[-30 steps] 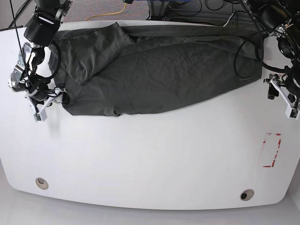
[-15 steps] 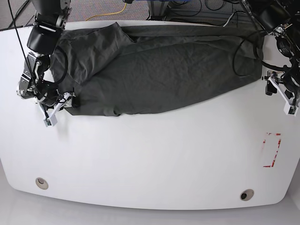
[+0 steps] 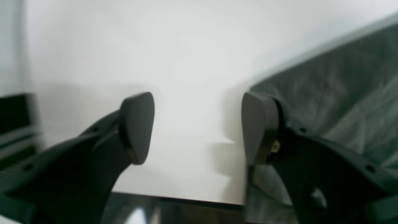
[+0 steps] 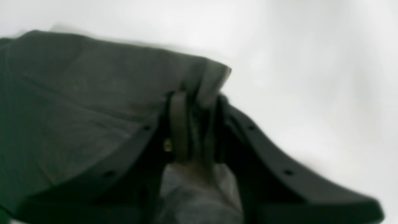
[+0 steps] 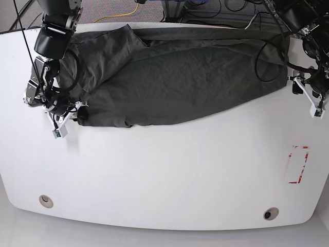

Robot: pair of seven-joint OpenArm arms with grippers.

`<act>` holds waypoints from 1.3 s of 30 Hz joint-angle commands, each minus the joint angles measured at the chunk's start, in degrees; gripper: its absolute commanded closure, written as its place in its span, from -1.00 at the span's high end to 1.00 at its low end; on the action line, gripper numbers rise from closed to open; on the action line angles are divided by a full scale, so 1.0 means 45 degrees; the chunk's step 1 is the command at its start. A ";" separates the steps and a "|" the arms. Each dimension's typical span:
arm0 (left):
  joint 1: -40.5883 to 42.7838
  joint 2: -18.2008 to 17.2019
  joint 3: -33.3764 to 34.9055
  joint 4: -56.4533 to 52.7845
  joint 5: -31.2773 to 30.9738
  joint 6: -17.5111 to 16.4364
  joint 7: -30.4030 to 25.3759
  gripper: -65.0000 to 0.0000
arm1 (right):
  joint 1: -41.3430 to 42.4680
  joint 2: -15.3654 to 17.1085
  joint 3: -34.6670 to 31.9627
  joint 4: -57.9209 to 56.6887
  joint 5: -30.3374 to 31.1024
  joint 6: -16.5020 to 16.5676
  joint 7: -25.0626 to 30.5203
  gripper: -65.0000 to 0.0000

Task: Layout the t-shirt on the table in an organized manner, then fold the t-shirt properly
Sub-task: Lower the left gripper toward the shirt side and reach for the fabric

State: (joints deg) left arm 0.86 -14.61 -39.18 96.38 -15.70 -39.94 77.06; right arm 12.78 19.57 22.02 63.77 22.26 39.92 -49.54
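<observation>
In the right wrist view we see our right gripper with its dark jaws drawn close together on a fold of the t-shirt. The cloth's hemmed corner sticks up just past the fingertips, and more grey fabric bunches between the fingers nearer the camera. The shirt spreads off to the left; the white table fills the right side, blurred.

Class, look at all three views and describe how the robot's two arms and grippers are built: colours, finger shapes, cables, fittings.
Both arms are black, jointed, with loose black cables looping alongside. The left gripper has matte black fingers ending in flat, rounded grey pads, with a small brass-coloured fitting behind each. The right gripper matches, its fingers dotted with small holes. From the base view, white brackets sit at both grippers.
</observation>
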 commanded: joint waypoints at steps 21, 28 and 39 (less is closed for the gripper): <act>-0.0026 0.0522 -0.0759 -0.2282 -0.2185 -0.0013 -0.0919 0.26 | -0.0036 0.0212 0.0000 0.0159 0.0005 0.0017 0.0078 -0.73; -0.0006 0.0444 -0.0759 -0.2282 -0.3846 -0.0013 -0.0860 0.26 | -0.0036 0.0212 0.0000 0.0159 0.0005 0.0017 0.0078 -0.73; -0.0045 -0.0064 -0.0778 -0.2282 -0.5272 -0.0013 -0.0567 0.26 | -0.0036 0.0212 0.0000 0.0159 0.0005 0.0017 0.0078 -0.73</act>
State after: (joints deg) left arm 1.23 -14.09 -42.81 85.34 -37.39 -39.94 74.89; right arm 11.88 19.66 22.02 63.79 22.70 39.92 -48.53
